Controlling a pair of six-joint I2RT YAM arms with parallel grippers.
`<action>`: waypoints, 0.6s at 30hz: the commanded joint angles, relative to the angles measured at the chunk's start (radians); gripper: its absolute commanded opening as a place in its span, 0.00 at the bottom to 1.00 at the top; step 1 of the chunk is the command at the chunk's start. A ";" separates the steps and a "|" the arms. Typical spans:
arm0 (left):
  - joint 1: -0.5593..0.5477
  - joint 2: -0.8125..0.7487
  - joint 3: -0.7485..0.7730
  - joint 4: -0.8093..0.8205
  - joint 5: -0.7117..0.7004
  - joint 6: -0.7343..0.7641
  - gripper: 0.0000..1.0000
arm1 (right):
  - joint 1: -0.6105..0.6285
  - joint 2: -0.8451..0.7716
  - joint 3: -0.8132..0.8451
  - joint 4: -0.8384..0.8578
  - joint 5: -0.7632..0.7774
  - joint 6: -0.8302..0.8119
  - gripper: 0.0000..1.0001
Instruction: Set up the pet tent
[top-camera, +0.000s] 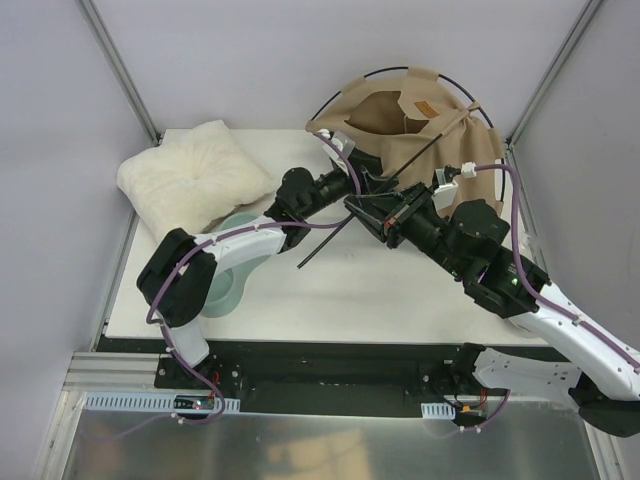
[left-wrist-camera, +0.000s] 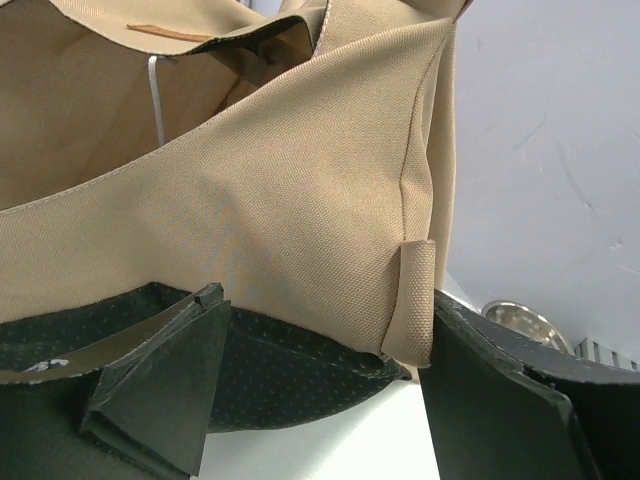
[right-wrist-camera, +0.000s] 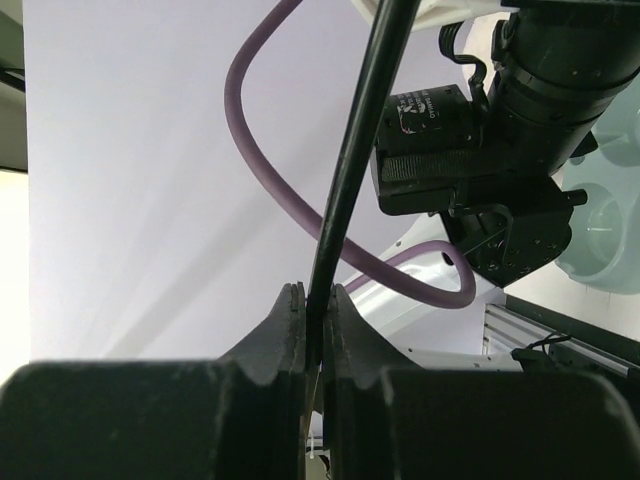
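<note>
The pet tent (top-camera: 415, 125) is a tan fabric heap at the table's back right, with thin black poles arching over it and a small brown label patch (top-camera: 427, 108). My left gripper (left-wrist-camera: 320, 390) is open at the tent's lower edge. Its fingers (left-wrist-camera: 160, 400) straddle the tan fabric and the black dotted inner panel (left-wrist-camera: 290, 370). A small tan fabric loop (left-wrist-camera: 415, 300) lies against the right finger. My right gripper (right-wrist-camera: 312, 305) is shut on a thin black pole (right-wrist-camera: 350, 160). In the top view that pole (top-camera: 325, 245) runs diagonally from mid-table up into the tent.
A white fluffy cushion (top-camera: 190, 175) lies at the back left. A pale green bowl (top-camera: 232, 275) sits under the left forearm. Both wrists crowd together by the tent's front (top-camera: 372, 195). Grey walls and frame posts stand close behind the tent.
</note>
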 joint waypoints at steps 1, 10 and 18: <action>-0.005 0.007 0.050 0.078 0.033 -0.022 0.70 | 0.000 -0.007 0.025 0.073 -0.007 -0.009 0.00; -0.002 0.013 0.048 0.045 0.084 -0.019 0.54 | -0.013 -0.005 0.028 0.073 -0.013 -0.011 0.00; -0.003 0.002 0.037 0.008 0.110 -0.001 0.28 | -0.028 -0.008 0.025 0.073 -0.024 -0.009 0.00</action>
